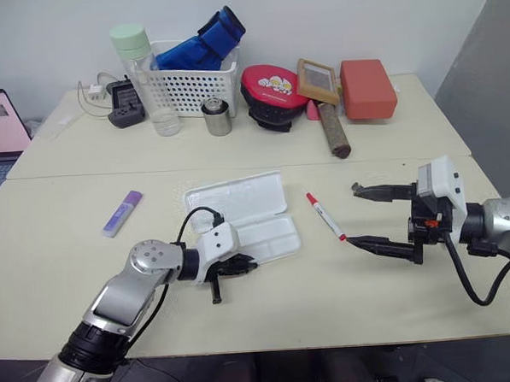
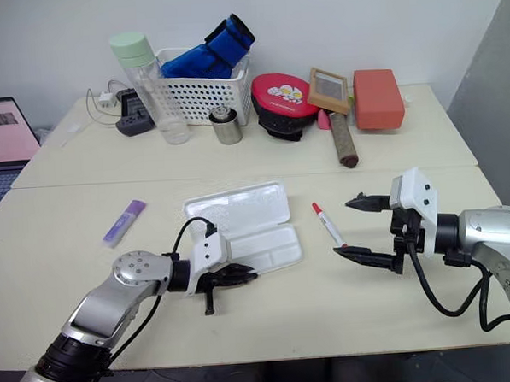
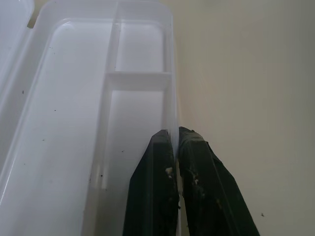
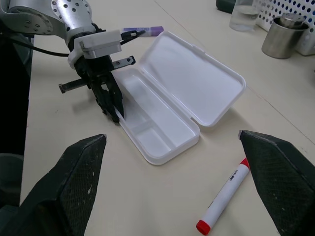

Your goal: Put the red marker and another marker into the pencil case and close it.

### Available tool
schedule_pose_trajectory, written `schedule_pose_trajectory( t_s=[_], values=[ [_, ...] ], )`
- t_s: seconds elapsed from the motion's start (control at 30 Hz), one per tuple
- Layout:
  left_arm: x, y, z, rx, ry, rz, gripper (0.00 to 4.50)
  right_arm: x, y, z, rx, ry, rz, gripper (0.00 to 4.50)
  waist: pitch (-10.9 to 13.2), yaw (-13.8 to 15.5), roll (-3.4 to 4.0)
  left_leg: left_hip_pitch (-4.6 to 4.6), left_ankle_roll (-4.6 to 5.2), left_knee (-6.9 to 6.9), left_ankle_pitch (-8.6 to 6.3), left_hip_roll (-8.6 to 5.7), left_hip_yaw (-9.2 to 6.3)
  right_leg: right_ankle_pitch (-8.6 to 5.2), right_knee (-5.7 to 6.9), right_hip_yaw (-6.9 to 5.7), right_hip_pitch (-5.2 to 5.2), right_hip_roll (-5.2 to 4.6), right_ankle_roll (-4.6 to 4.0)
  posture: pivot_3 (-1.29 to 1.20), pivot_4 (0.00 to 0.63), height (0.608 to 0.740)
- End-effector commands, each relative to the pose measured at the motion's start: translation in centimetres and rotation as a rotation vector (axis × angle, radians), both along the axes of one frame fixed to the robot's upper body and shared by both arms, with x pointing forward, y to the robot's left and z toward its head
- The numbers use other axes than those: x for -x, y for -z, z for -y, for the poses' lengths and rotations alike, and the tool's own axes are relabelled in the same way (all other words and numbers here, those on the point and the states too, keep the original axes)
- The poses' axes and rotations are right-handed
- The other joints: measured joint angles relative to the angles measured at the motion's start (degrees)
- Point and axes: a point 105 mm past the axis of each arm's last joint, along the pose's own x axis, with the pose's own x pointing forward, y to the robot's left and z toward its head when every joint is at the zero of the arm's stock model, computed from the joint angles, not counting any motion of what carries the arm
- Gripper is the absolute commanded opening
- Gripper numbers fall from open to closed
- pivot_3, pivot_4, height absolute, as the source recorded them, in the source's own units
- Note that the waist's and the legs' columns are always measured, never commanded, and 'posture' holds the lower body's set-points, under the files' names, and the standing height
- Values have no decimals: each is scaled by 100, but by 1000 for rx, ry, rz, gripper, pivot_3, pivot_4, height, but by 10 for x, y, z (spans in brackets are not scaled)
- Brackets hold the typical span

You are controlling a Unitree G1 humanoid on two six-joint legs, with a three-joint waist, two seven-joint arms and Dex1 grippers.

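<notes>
The left gripper [image 3: 175, 142] pinches the near wall of the open flat white plastic pencil case [image 1: 266, 233] at table centre. The right gripper [image 1: 359, 215] hangs spread wide beside the thin red-capped white marker [image 1: 326, 216]. The stubby lilac marker [image 1: 122, 212] lies farther left.

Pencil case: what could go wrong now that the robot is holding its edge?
The left hand is pinched shut on the pencil case wall, so pulling could drag or tip the open tray. The red marker lies loose near the open right hand and might roll away if bumped.
</notes>
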Motion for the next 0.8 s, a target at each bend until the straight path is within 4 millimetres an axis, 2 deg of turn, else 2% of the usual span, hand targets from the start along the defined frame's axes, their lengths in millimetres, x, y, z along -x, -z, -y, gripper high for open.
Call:
schedule_pose_trajectory(
  t_s=[0.03,0.17,0.73,0.8],
  values=[
    [16,7,9,-14,91,-33,6,5,-10,1,13,-6,50,4500,0,1,0,0,0,0,0,0,0,0,0,-1,0,0,0,0,150,740],
    [27,12,8,-53,149,-63,6,5,-10,1,14,-5,49,4500,0,0,0,0,1,0,0,0,0,0,0,0,0,0,0,0,150,740],
    [28,13,3,-82,147,-61,6,0,-3,0,19,21,25,4500,0,1,1,1,3,0,-2,0,1,0,0,-2,1,1,1,0,150,740],
    [25,7,5,-45,130,-50,594,-2,-1,0,20,31,15,4500,0,1,1,1,3,0,-2,0,2,0,0,-2,1,1,1,0,150,740]
  ],
)
